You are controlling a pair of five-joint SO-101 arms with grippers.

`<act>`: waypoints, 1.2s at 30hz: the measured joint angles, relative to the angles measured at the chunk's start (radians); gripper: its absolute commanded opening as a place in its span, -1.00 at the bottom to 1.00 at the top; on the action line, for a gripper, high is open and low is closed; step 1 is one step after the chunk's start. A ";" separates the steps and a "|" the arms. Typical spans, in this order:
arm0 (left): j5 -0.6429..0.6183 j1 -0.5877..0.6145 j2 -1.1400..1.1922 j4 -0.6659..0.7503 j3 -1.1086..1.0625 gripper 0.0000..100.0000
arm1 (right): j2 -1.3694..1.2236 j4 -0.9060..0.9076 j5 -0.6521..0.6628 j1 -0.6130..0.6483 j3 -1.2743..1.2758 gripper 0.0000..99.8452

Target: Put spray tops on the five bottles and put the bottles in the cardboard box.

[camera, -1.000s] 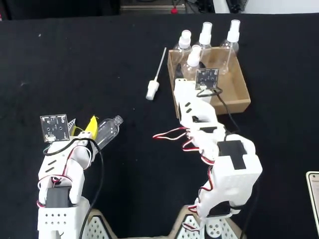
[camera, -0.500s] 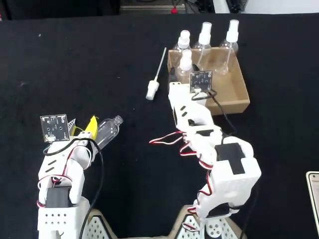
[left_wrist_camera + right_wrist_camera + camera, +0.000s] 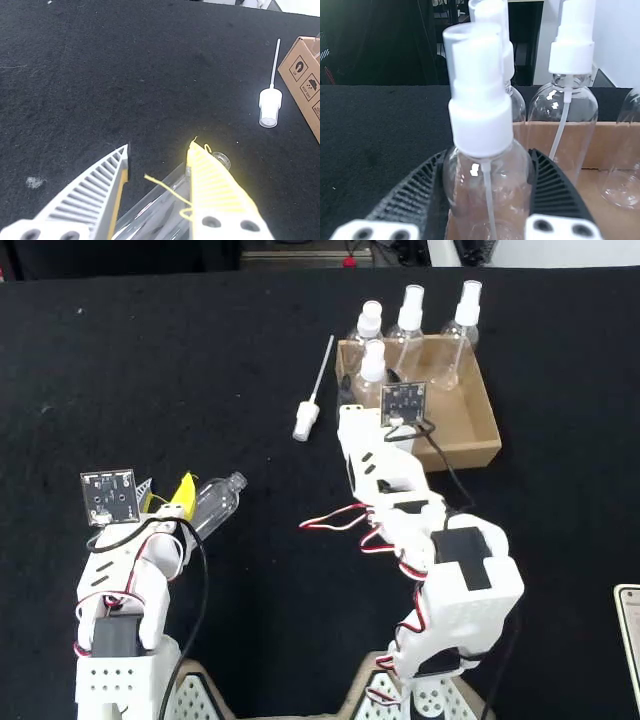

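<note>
High view: right hand [image 3: 487, 160] clamps a capped bottle [image 3: 479, 125], upright at the cardboard box [image 3: 470, 430] side wall.
Box: three more capped bottles [image 3: 412, 310] stand along its far wall.
Left hand [image 3: 160, 150]: open above the uncapped bottle [image 3: 215, 502], low over the table [image 3: 150, 360].
Spray top [image 3: 306, 421]: loose, lies on the table, apart, between that bottle and the box.

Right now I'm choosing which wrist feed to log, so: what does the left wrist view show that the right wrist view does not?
Left wrist view alone: left gripper open above an uncapped bottle; a loose spray top lying on the table. Right wrist view alone: right gripper holding a capped bottle, more capped bottles behind it. Both: the cardboard box and the table.
</note>
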State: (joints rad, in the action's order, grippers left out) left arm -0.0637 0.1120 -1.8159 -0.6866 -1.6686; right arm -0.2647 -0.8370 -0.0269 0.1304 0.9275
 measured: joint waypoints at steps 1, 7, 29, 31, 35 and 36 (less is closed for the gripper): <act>0.000 0.000 0.000 0.000 0.000 -0.62 | 0.000 0.000 0.000 0.000 0.000 -0.62; 0.000 0.000 0.000 0.000 0.000 -0.62 | 0.000 0.000 0.000 0.000 0.000 -0.51; 0.000 0.000 0.000 0.000 0.000 -0.62 | 0.002 0.048 -0.003 0.002 0.000 -0.43; 0.000 0.000 0.000 0.000 0.000 -0.62 | 0.002 0.048 -0.003 0.002 0.000 -0.43; 0.000 0.000 0.000 0.000 0.000 -0.62 | 0.002 0.048 -0.003 0.002 0.000 -0.43; 0.000 0.000 0.000 0.000 0.000 -0.62 | 0.002 0.048 -0.003 0.002 0.000 -0.43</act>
State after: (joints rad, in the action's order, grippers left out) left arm -0.0637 0.1120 -1.8159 -0.6866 -1.6686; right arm -0.2631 -0.7894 -0.0299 0.1320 0.9275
